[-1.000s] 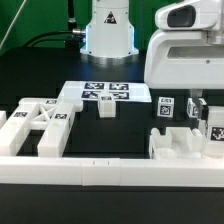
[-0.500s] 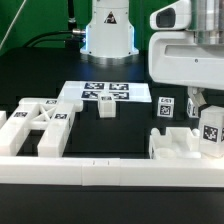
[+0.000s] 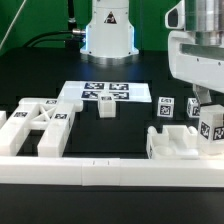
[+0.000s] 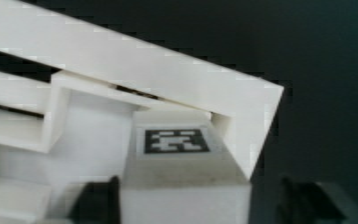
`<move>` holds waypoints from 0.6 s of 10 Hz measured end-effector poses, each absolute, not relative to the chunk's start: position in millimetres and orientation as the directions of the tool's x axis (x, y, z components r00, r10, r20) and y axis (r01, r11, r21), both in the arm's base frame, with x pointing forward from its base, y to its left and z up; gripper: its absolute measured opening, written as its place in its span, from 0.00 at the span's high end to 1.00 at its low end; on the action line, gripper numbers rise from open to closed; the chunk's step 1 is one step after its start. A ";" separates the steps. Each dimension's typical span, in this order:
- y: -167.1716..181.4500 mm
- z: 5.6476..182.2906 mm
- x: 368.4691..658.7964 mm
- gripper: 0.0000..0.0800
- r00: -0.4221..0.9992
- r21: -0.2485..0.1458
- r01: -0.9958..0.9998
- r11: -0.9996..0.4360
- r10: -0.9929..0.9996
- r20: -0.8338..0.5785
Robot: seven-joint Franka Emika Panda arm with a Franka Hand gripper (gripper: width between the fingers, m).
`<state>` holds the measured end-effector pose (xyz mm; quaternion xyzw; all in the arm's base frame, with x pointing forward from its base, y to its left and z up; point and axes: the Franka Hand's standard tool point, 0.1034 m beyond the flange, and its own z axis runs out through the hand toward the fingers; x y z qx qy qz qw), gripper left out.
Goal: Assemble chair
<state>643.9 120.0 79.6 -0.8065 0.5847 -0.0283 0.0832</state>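
At the exterior view's right, my gripper (image 3: 205,112) hangs over a white chair piece with a tag (image 3: 210,126), which stands upright against a low white chair part (image 3: 180,142). In the wrist view the tagged piece (image 4: 179,150) lies between my dark fingers (image 4: 98,200). My gripper (image 4: 202,205) stands open around it, with a dark gap beside one finger. Larger white chair parts (image 3: 35,125) lie at the exterior view's left.
The marker board (image 3: 105,91) lies at the middle back. A small white block (image 3: 106,108) and a small tagged cube (image 3: 166,105) stand near it. A long white rail (image 3: 100,170) runs along the front. The arm's base (image 3: 108,30) stands behind.
The jaws have widened off the tagged piece. The arm's head has turned on the spot; the piece stays in place.
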 end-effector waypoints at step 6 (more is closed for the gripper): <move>122.4 81.1 645.5 0.19 0.663 -0.177 -0.734 -0.655 -0.749 0.022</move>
